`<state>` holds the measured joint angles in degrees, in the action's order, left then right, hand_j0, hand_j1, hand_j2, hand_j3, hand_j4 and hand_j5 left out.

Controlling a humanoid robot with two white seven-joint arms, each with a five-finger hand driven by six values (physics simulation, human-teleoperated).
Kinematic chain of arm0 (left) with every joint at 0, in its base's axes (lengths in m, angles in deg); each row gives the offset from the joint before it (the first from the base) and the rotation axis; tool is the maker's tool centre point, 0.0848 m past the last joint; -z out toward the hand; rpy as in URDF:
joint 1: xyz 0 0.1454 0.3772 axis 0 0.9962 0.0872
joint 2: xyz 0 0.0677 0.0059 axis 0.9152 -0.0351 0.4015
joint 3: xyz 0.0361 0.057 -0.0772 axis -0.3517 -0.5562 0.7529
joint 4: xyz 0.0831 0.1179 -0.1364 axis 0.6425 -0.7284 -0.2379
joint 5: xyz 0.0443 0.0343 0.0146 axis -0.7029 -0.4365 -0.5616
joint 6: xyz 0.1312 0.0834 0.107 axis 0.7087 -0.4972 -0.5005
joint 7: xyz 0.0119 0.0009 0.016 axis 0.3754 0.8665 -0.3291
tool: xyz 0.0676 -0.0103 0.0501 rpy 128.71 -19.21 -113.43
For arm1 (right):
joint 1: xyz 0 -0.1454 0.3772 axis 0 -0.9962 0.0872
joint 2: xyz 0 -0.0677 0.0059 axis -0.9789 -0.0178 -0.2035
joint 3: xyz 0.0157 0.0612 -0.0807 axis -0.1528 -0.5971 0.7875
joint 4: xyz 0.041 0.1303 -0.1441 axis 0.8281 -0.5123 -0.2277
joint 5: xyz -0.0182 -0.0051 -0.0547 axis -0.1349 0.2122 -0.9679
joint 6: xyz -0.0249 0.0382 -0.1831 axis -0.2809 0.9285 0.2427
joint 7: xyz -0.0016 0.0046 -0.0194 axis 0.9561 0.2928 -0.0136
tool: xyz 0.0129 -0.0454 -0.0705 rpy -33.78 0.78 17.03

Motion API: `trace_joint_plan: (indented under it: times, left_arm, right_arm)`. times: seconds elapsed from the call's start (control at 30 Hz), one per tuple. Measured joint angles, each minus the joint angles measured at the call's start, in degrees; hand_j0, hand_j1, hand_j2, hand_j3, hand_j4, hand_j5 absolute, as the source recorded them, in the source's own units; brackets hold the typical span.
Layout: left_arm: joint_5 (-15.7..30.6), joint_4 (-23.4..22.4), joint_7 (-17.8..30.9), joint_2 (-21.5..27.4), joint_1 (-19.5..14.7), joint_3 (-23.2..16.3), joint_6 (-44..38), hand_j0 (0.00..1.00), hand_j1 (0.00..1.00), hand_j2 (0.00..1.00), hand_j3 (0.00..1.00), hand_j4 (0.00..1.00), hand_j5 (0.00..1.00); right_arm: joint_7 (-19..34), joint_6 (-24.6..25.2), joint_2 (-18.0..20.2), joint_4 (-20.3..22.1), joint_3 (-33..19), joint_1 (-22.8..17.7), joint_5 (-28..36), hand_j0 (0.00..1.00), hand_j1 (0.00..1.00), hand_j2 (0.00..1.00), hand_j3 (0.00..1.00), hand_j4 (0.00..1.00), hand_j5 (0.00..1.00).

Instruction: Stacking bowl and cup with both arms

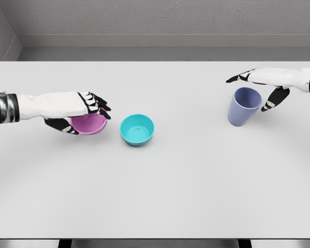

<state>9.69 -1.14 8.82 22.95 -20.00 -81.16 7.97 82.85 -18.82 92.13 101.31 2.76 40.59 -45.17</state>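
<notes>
White table [155, 196]: left hand [75, 106] grips pink bowl [89, 124].

Pink bowl [89, 124], teal bowl [137, 129], lavender-blue cup [244, 106]; white table [155, 196]; white hands, black fingers [95, 103].

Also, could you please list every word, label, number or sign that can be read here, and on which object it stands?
None: no readable text in the head view.
The pink bowl, teal bowl, blue cup and table are plain; so are the left hand and right hand.
</notes>
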Motion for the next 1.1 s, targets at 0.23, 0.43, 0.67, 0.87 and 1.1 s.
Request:
trace_joint_plan:
  times: [0.23, 0.43, 0.67, 0.87, 1.1]
  left_arm:
    - [-0.05, 0.5, 0.09, -1.09, -0.53, -0.05, 0.01, 0.74, 0.74, 0.74, 0.74, 0.74, 0.74]
    - [-0.1, 0.57, 0.17, -2.18, -1.23, -0.15, 0.0, 0.74, 0.74, 0.74, 0.74, 0.74, 0.74]
    - [-0.13, 1.22, 0.18, -2.35, -2.11, -0.17, 0.01, 0.74, 0.74, 0.74, 0.74, 0.74, 0.74]
    - [-0.17, 1.94, 0.25, -2.94, -2.37, -0.18, 0.01, 0.74, 0.74, 0.74, 0.74, 0.74, 0.74]
    - [-0.2, 3.56, 0.3, -3.17, -2.64, -0.18, 0.01, 0.74, 0.74, 0.74, 0.74, 0.74, 0.74]
  right_arm:
    - [0.0, 0.0, 0.0, -0.03, -0.01, 0.0, 0.04, 1.0, 1.0, 1.0, 1.0, 1.0, 1.0]
    - [0.0, 0.01, -0.09, -0.13, 0.1, 0.0, 0.06, 1.0, 1.0, 1.0, 1.0, 1.0, 1.0]
    - [0.0, 0.08, -0.2, -0.26, 0.21, 0.0, 0.06, 1.0, 1.0, 1.0, 1.0, 1.0, 1.0]
    - [0.0, 0.39, -0.43, -0.53, 0.48, 0.0, 0.03, 1.0, 1.0, 1.0, 1.0, 1.0, 1.0]
    - [0.0, 0.67, -0.65, -1.92, 1.76, 0.0, -0.02, 1.0, 1.0, 1.0, 1.0, 1.0, 1.0]
